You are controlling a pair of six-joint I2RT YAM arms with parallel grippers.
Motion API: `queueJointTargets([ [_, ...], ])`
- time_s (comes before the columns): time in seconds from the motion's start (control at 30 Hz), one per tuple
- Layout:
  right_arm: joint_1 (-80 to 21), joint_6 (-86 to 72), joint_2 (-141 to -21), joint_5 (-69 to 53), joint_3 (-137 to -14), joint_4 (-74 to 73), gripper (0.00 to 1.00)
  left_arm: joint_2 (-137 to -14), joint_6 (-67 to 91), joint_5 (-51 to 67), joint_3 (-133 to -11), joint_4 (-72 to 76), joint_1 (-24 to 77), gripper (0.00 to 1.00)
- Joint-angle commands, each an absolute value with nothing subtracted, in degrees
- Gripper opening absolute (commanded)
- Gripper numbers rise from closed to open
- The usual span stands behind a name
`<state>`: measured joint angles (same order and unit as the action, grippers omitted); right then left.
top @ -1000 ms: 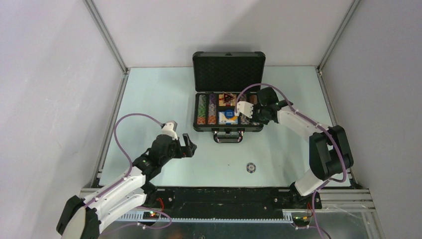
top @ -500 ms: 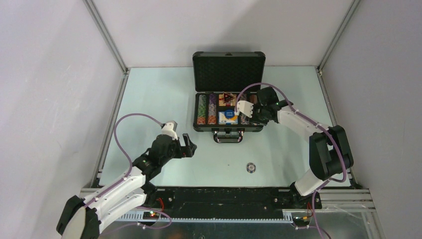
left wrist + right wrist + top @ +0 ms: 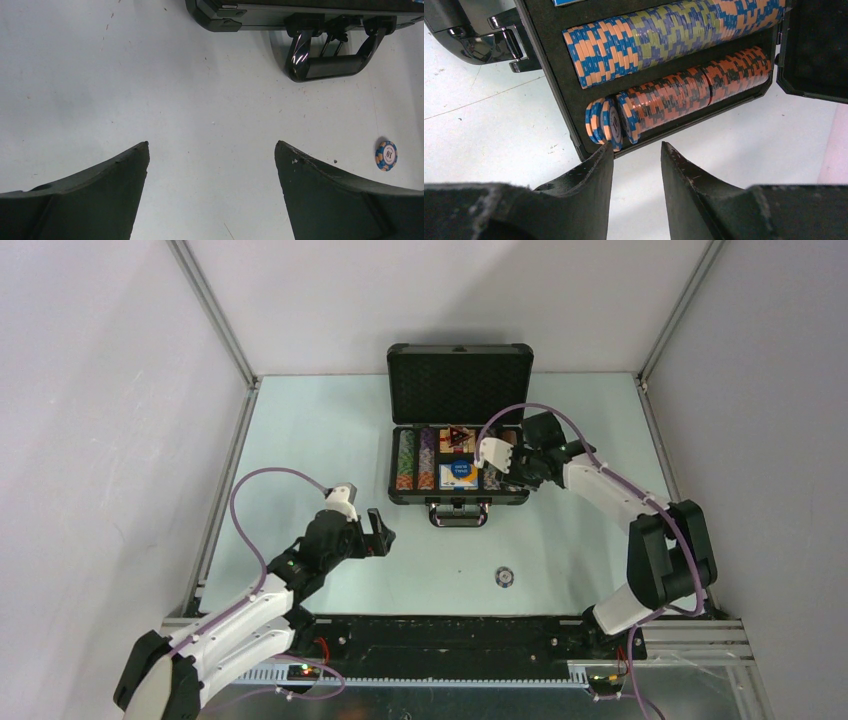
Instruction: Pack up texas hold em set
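The dark briefcase (image 3: pixel 458 498) lies open at the back middle of the table, lid (image 3: pixel 459 380) upright. Rows of striped poker chips (image 3: pixel 674 32) fill its slots, with a dark triangular marker (image 3: pixel 458 437) and a blue-labelled card (image 3: pixel 459 474) between them. My right gripper (image 3: pixel 636 145) hangs open and empty over the case's right edge, just outside a few blue-and-orange chips (image 3: pixel 601 122) at the end of the orange row (image 3: pixel 696 85). One loose chip (image 3: pixel 505 577) lies on the table. My left gripper (image 3: pixel 212 145) is wide open over bare table, left of that chip (image 3: pixel 386 155).
The case handle (image 3: pixel 327 65) sticks out toward the arms from the case's front wall. Metal frame rails (image 3: pixel 222 480) run along the table's left and right sides. White walls close in the back and the sides.
My right gripper has opened over the case's right end. The left arm has not moved.
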<state>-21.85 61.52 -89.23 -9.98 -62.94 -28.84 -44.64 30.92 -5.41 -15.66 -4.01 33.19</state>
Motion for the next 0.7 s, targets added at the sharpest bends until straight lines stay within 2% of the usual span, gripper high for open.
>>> queueJointTargets([
  [0.0,-21.48,60.77,-86.43,-11.03,-63.37,-29.41,0.43,-44.81,29.90,-5.63,-16.90,-2.19,32.87,1.00],
  [0.23,-20.78,57.85,-83.03,-15.41,-63.35,-28.46,0.42,-44.96,29.91,-5.51,-16.99,-2.20,32.87,1.00],
  [0.43,-19.74,51.41,-80.50,-19.41,-63.29,-22.63,0.36,-44.84,29.88,-5.62,-16.89,-2.20,32.91,1.00],
  [0.57,-19.20,42.37,-77.79,-22.02,-61.10,-11.26,0.39,-44.82,29.83,-5.62,-16.96,-2.16,32.79,1.00],
  [0.67,-18.91,30.84,-77.32,-19.94,-60.27,-5.32,0.37,-44.79,29.88,-5.62,-16.92,-2.20,32.85,1.00],
])
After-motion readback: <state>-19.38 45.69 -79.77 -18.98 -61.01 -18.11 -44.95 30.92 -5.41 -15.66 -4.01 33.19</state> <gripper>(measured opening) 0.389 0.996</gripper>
